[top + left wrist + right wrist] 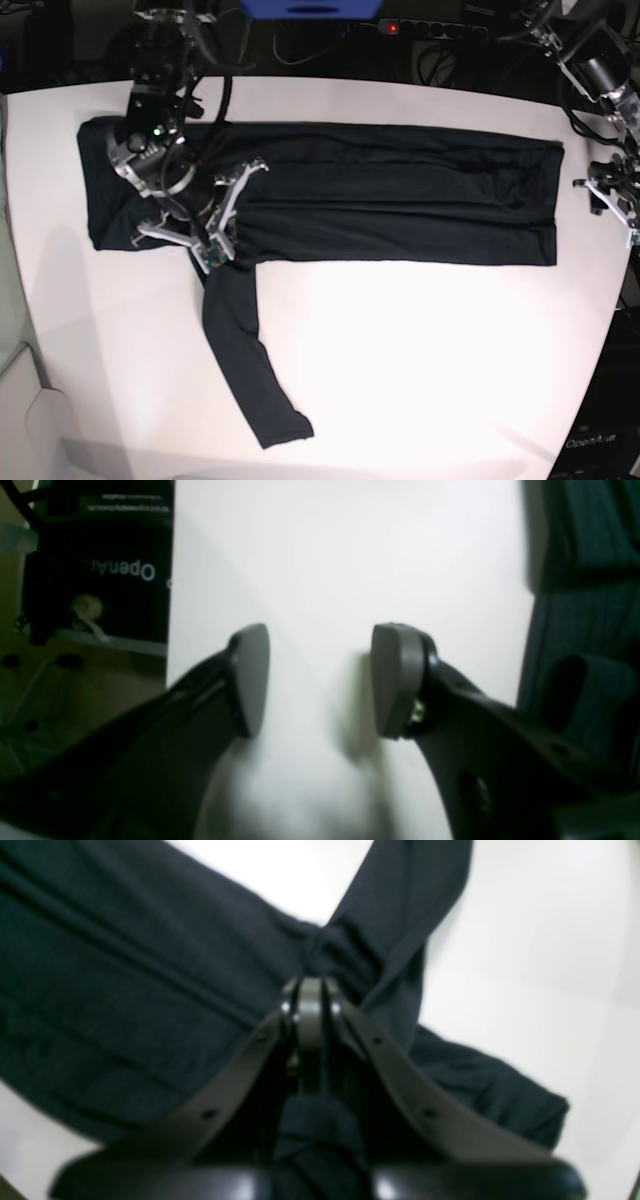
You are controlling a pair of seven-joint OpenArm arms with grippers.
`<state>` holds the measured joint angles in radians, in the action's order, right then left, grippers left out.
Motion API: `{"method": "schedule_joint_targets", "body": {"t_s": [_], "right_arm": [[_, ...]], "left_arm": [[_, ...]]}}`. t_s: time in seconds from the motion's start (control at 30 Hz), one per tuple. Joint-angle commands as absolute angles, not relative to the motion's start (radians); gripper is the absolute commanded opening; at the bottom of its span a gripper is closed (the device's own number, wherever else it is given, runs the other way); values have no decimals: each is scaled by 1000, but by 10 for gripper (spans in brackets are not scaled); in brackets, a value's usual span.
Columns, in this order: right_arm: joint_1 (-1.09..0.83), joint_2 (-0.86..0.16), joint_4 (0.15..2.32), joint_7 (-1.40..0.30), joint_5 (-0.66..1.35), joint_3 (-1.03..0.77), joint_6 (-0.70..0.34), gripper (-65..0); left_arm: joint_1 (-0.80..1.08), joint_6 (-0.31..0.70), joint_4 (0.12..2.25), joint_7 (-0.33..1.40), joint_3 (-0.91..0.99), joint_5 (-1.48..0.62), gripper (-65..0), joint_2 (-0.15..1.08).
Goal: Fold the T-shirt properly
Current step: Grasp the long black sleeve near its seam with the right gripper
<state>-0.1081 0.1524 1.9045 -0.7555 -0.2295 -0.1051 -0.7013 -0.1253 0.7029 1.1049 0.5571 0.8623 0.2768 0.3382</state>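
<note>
My right gripper [310, 1005] pinched closed over the T-shirt [380, 190] near its armpit, shirt spread flat across the white desk [420, 350], my left gripper [320, 680] half open, empty, beside the hem

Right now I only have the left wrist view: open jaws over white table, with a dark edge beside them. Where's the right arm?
Observer: The right gripper is over the T-shirt at the end far from yours, where one sleeve joins the body.
Operator: Are its jaws open?
Observer: No, they're closed, with the pads together in its wrist view. I cannot tell whether any fabric is pinched.
Operator: How does the shirt lie?
Observer: The body is a long flat band across the table. That one sleeve sticks out unfolded toward the base camera's side.
</note>
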Motion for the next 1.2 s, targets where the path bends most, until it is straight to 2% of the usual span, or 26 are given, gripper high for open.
{"method": "schedule_joint_targets", "body": {"t_s": [0.0, 0.2, 0.43, 0.77, 0.97, 1.17], "right_arm": [[-79, 157, 1917, -751, -217, -104, -698, -569], [5, 156, 1900, -825, -219, -105, -698, -431], [131, 108, 1650, -816, -219, -107, -698, -326], [321, 31, 1442, -803, -216, -124, -698, -319], [444, 8, 1208, -699, -219, -222, -698, -319], [536, -27, 995, -591, -217, -242, -698, -319]], "left_arm": [[-139, 698, 1119, 539, 865, 266, -328, 361], [-137, 698, 1119, 539, 868, 266, -328, 361], [-137, 698, 1119, 542, 871, 266, -328, 360], [-137, 698, 1119, 544, 868, 266, -328, 358], [-137, 698, 1119, 545, 866, 266, -328, 357], [-137, 698, 1119, 547, 866, 266, -328, 357]]}}
